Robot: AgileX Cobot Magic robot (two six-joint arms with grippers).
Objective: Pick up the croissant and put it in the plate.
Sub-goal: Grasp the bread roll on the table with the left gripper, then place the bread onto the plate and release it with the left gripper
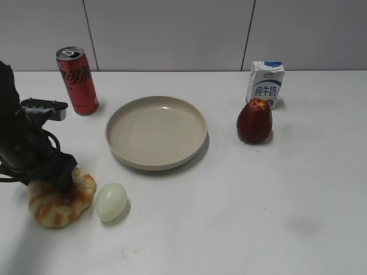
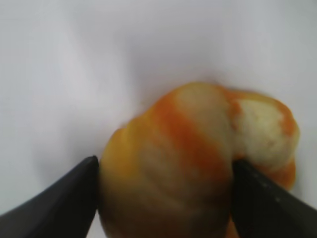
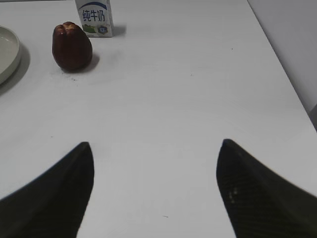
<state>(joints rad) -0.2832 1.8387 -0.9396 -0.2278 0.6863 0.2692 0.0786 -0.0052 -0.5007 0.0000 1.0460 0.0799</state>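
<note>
The croissant [image 1: 77,197], tan with orange-brown stripes, lies on the white table at the front left, next to a pale egg. My left gripper [image 1: 62,182] is down on its top. In the left wrist view the two black fingers [image 2: 166,159] press on both sides of the croissant [image 2: 188,124], which fills the lower middle and right of the view. The beige plate [image 1: 156,163] stands empty in the middle of the table, up and to the right of the croissant; its rim shows in the right wrist view [image 3: 7,54]. My right gripper [image 3: 156,144] is open and empty above bare table.
The egg [image 1: 110,201] lies just right of the croissant. A red cola can [image 1: 77,80] stands at the back left. A dark red fruit [image 1: 254,120] and a milk carton [image 1: 265,83] stand right of the plate. The table's right edge [image 3: 292,84] shows.
</note>
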